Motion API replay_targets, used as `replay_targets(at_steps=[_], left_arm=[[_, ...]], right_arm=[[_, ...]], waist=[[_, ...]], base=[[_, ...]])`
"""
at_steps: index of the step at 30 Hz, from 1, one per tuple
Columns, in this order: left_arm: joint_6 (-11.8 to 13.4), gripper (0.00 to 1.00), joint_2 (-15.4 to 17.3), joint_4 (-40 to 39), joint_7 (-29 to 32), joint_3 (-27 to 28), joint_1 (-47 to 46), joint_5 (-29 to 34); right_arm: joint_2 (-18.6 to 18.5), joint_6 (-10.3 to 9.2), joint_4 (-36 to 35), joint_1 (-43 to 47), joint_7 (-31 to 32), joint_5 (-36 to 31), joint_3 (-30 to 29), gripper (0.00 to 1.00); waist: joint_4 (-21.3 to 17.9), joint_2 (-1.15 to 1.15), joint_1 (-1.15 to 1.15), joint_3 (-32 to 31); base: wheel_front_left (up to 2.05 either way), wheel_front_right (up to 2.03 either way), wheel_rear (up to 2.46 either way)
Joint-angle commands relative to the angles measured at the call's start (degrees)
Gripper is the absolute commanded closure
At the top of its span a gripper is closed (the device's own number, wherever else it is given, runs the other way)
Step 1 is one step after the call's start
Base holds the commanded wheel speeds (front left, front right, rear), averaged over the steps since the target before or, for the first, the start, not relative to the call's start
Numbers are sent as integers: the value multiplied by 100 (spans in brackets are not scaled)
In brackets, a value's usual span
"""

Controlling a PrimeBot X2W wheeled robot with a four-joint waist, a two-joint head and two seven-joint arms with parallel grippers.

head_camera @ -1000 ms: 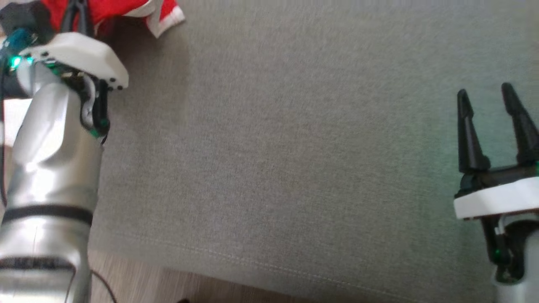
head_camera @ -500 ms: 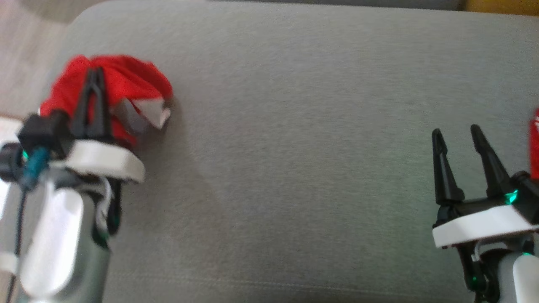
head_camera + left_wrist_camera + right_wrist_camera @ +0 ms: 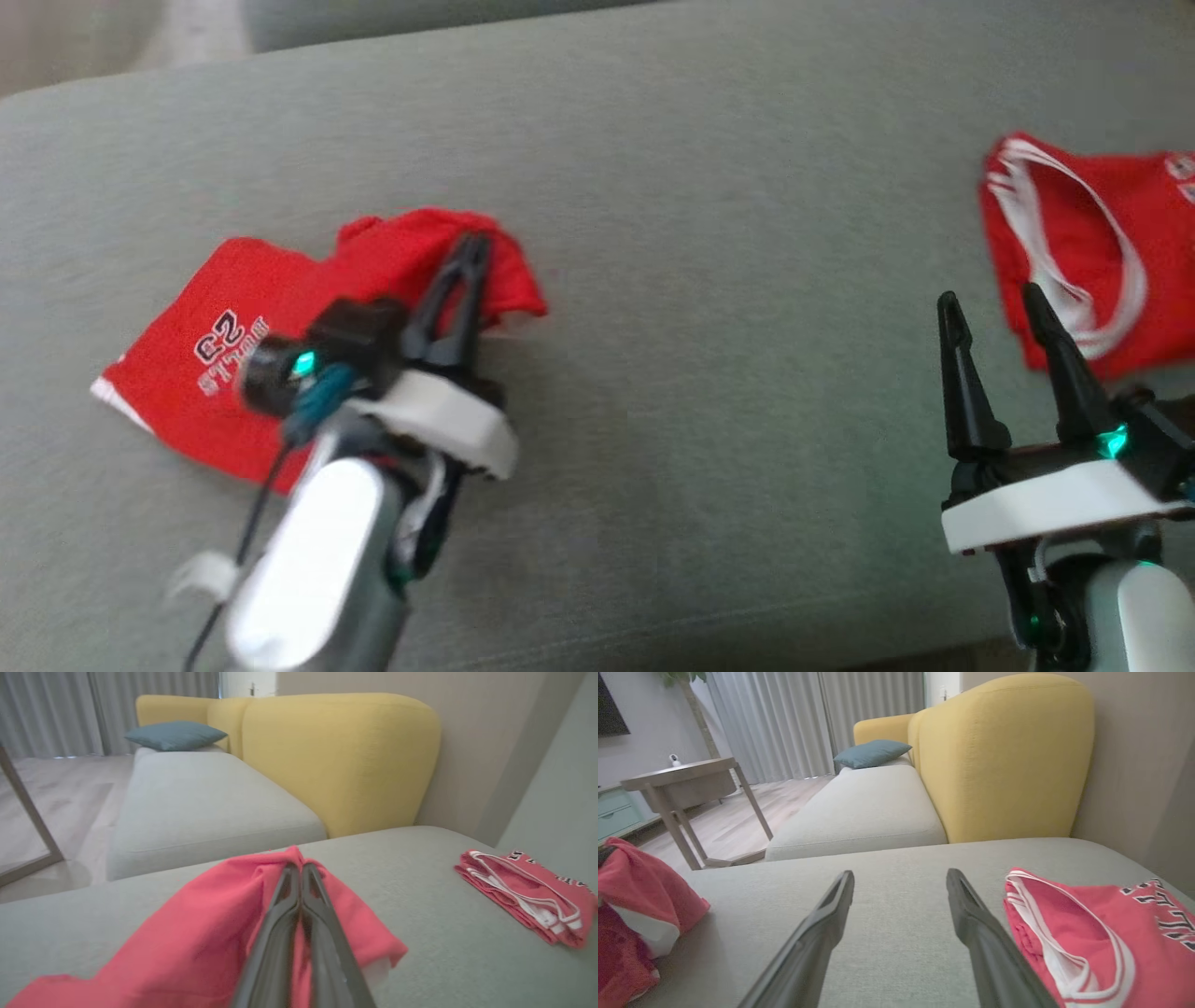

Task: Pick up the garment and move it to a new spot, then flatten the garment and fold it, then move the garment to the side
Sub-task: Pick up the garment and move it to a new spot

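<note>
While the head view looks down on the grey sofa seat [image 3: 700, 187], the left gripper [image 3: 472, 254] has both fingers pressed together on a bunched edge of the red garment [image 3: 233, 345]. The rest of the cloth spreads over the seat behind that gripper and to its outer side, lettering up. The right gripper [image 3: 990, 301] hangs spread with nothing between its fingers, and a second red jersey [image 3: 1111, 233] with white trim lies just past its tips.

The left wrist view adds the pinch itself: the garment [image 3: 201, 933] is caught at the very tips of the left gripper [image 3: 297, 867] and falls away on both sides. Ahead stand a yellow backrest [image 3: 345, 756] and a blue cushion [image 3: 175, 735].

The right wrist view adds bare seat between the parted fingers of the right gripper [image 3: 900, 875], the jersey [image 3: 1111, 933] just beside the right-hand finger, and a wooden side table [image 3: 677, 777] far left.
</note>
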Motion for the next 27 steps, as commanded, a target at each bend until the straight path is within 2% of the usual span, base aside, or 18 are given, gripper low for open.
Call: replay_targets(at_steps=[1,7,15,16,18,22,27], left_arm=[[-68,100,-79,28,-141,55,-450,-70],[-210,100,-318,702,-485,-504,-1063,-93],[-337,100,-371,1413,-640,-1185,-1346,-332],[-351,83,-372,1515,-628,-1262,-1340,-375],[-348,0,-374,1659,-666,-1403,-1350,-400],[-310,0,-375,1770,-767,-1628,-1294,-364],[-173,0,-337,1548,-914,-1693,-1166,-238]], right_arm=[[-18,37,-155,-167,-96,67,146,0],[-17,37,0,-264,-243,233,161,0],[-17,37,218,-321,-440,332,192,0],[-17,37,243,-325,-461,339,198,0],[-16,37,297,-327,-486,349,198,0],[-16,37,371,-307,-490,311,167,0],[-16,37,384,-269,-453,258,142,0]], waist=[[-443,0,0,260],[-975,0,0,593],[-1280,0,0,849],[-1284,0,0,851],[-1255,0,0,814],[-1070,0,0,624],[-782,0,0,385]], base=[[0,0,0],[0,0,0],[0,0,0],[0,0,0],[0,0,0],[0,0,0],[0,0,0]])
